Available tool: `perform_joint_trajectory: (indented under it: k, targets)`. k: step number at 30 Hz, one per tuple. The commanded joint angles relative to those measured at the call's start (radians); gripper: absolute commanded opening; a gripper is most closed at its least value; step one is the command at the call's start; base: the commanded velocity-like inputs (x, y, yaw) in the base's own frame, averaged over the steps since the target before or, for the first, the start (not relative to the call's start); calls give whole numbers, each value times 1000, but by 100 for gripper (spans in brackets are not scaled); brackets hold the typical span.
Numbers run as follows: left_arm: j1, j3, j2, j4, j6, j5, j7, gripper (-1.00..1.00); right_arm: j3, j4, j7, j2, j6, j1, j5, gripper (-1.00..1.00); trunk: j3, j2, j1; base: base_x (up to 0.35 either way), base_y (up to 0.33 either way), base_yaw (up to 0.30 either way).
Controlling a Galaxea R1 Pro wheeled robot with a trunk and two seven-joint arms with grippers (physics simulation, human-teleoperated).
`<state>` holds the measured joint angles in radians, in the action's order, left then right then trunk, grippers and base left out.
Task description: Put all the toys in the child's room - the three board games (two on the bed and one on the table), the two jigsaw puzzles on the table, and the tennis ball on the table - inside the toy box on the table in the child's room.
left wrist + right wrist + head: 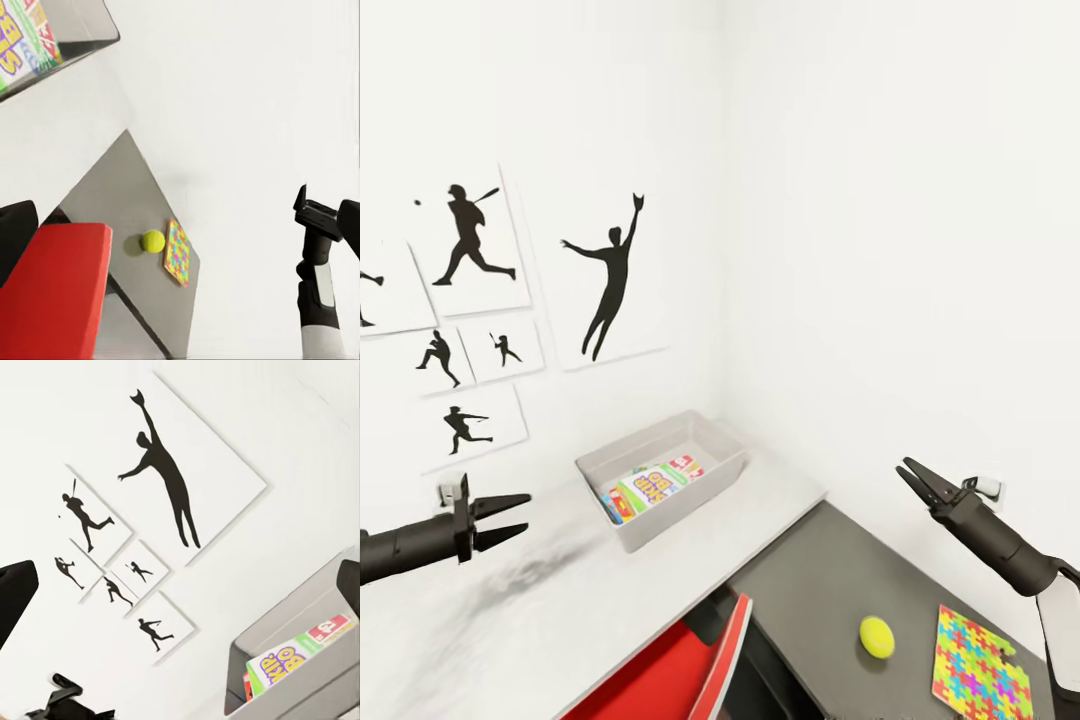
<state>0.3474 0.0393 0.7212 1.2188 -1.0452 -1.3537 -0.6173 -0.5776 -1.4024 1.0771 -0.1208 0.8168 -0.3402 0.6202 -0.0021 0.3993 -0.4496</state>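
Observation:
The light-grey toy box stands on the white table in the corner. A green-edged board game lies in it on top of other boxes, and it also appears in the right wrist view. The tennis ball and one jigsaw puzzle lie side by side on the table's lower dark-grey section. My left gripper hovers open and empty left of the toy box. My right gripper is open and empty in the air, above and behind the ball and puzzle. The bed is out of view.
A red chair is tucked against the table's front edge. Black baseball-player pictures hang on the left wall. A white camera mount sits on my right gripper. White walls close off both sides of the corner.

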Motion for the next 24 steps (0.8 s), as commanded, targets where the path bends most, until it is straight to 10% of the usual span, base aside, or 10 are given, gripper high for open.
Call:
perform_joint_trajectory:
  k: [1,24]
  targets:
    - [1,1,2,6,-2,13,-22,100,-1,0,1,0,5,0,3,100,1,1,0,0,-4,-213]
    - [2,-2,17,50,-2,50,-110,100,0,0,-1,4,5,0,-2,100,27,1,0,0,0,-213]
